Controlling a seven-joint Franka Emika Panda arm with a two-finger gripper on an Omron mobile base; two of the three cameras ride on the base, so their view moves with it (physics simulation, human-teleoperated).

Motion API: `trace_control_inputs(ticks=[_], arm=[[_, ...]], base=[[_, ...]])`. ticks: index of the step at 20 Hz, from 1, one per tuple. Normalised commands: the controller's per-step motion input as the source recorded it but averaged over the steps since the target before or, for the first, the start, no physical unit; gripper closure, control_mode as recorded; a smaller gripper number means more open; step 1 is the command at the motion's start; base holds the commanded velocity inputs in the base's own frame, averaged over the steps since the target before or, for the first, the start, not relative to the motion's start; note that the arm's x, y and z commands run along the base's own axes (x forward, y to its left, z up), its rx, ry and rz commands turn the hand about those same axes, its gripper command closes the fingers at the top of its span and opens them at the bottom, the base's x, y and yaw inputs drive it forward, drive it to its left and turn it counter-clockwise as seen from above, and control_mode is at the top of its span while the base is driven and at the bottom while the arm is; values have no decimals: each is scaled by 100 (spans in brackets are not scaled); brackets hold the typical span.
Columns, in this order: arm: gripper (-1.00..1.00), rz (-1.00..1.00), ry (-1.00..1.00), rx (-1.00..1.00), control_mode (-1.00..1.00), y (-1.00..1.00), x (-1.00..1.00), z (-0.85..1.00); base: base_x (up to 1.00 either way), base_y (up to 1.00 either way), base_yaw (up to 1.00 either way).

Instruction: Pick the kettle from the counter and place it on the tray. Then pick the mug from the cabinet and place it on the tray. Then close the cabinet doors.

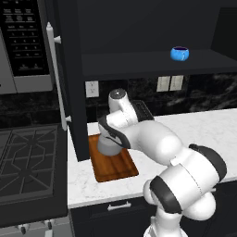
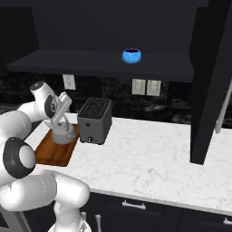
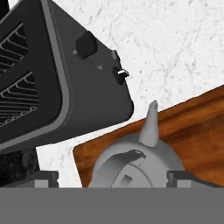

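The grey kettle [image 1: 109, 147] [image 2: 63, 134] [image 3: 131, 164] stands upright on the wooden tray [image 1: 115, 169] [image 2: 54, 152] [image 3: 192, 131] at the left end of the counter [image 1: 199, 125] [image 2: 149, 158]. My gripper [image 2: 62, 128] [image 3: 113, 179] hovers just over the kettle, open, with a fingertip [image 3: 46, 178] wide on each side and nothing gripped. In the left base view my forearm hides the gripper. The blue mug [image 1: 179, 53] [image 2: 131, 55] sits on the shelf of the open cabinet [image 1: 139, 28]. Both cabinet doors [image 1: 69, 69] [image 2: 208, 81] stand swung out.
A dark grey toaster [image 2: 94, 120] [image 3: 57, 87] stands on the counter right beside the tray. The left door's bar handle [image 1: 55, 78] hangs beside the microwave [image 1: 23, 41], above the stove [image 1: 28, 162]. The right door juts out over the counter.
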Motion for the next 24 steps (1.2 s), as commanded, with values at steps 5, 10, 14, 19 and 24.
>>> trace_control_inputs(ticks=[5,10,14,19,24], arm=[[-100,-11,0,0,-100,19,-48,51],[-100,-6,0,0,-100,16,-64,39],[-100,-5,0,0,-100,0,-64,31],[-100,-2,-2,0,-100,-6,-53,24],[-100,0,-5,-2,-100,-43,-41,10]], base=[[0,0,0],[0,0,0],[0,0,0],[0,0,0],[0,0,0]])
